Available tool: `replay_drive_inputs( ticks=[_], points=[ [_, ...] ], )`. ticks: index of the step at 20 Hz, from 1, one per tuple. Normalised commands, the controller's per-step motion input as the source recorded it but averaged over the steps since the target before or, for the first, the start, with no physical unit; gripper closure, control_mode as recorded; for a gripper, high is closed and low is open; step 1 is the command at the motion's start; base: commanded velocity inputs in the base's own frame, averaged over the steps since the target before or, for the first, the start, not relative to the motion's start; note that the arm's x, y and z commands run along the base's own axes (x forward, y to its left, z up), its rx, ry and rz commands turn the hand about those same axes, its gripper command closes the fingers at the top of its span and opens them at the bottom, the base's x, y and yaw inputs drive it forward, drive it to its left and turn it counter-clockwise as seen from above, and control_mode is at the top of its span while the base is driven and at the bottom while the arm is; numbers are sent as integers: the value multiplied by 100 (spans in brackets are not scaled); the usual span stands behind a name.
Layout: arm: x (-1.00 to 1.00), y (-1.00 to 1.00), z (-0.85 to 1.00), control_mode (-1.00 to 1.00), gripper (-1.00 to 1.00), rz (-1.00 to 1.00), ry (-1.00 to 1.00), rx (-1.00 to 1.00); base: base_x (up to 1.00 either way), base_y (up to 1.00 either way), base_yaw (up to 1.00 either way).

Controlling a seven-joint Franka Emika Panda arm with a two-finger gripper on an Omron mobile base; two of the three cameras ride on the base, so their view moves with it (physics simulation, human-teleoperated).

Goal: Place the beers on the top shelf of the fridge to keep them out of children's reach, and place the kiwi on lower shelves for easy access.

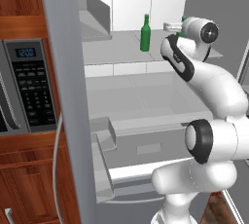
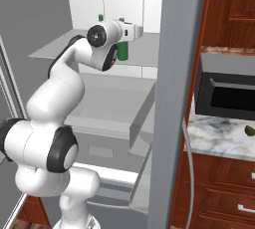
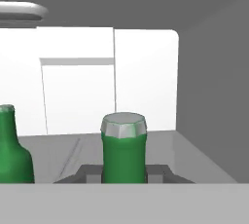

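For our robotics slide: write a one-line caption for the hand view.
Gripper shut on a green beer bottle over the fridge's top shelf, second bottle standing alongside.

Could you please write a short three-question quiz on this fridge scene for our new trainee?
1. True or false: one beer bottle already stands free on the top shelf.
2. What is the gripper closed on? A) the kiwi B) the second beer bottle C) a drawer handle
3. Where does the kiwi lie?

Key:
1. True; it stands upright by itself, to the left of the hand.
2. B; the fingers sit on both sides of its neck in the hand view.
3. On the marble counter in front of the black oven, outside the fridge.
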Motion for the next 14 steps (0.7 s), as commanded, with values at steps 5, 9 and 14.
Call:
replay_drive_inputs(
  ticks=[5,9,14],
  points=[
    [40,-18,-23,-100,100,0,0,0,0,0,0],
    [37,-9,-17,-100,100,0,0,0,0,0,0],
    [38,-1,-11,-100,100,0,0,0,0,0,0]
  ],
)
